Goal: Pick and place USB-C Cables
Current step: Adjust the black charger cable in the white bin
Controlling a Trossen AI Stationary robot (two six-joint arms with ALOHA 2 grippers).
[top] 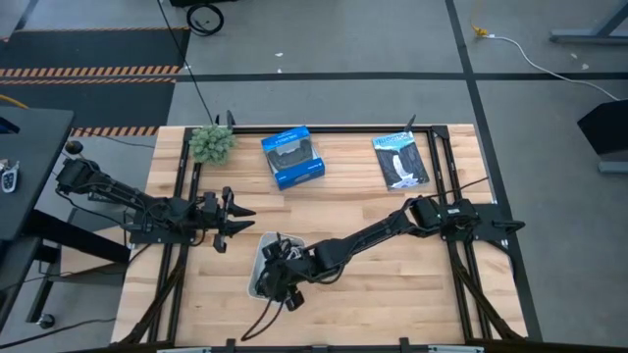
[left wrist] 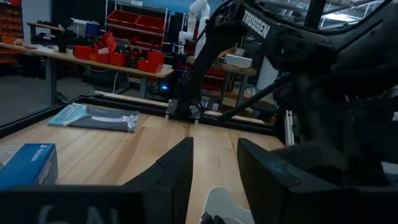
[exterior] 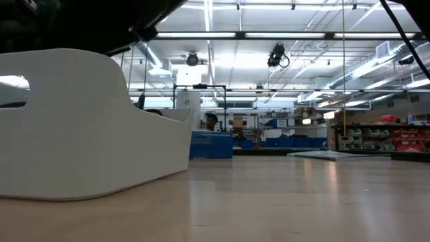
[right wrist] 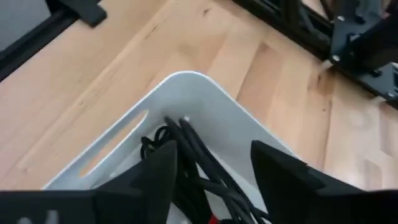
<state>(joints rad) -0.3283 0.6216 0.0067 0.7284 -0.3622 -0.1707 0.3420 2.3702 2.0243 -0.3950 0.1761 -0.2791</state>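
A white bin (top: 261,263) stands near the table's near edge and fills the left of the low view (exterior: 87,134). Black cable coils (right wrist: 193,155) lie inside it, with a bit of red (right wrist: 214,219) among them. The black cable seen past the bin's near side is my right arm's own lead. I make out no white or bluish-grey cable. My right gripper (right wrist: 212,149) hovers open over the bin (top: 283,277), its fingers on either side of the black cables. My left gripper (top: 235,221) waits open, just left of the bin. My right gripper comes at the bin slanting down from the table's right, with the black cables (right wrist: 202,171) between its open fingers. I cannot tell whether the fingers touch them.
A blue box (top: 292,157) and a dark flat packet with white print (top: 400,160) lie toward the far edge. A small green plant (top: 211,143) sits at the far left corner. Black frame rails (top: 446,196) run along the table's sides. Bare wood (top: 392,284) lies right of the bin.
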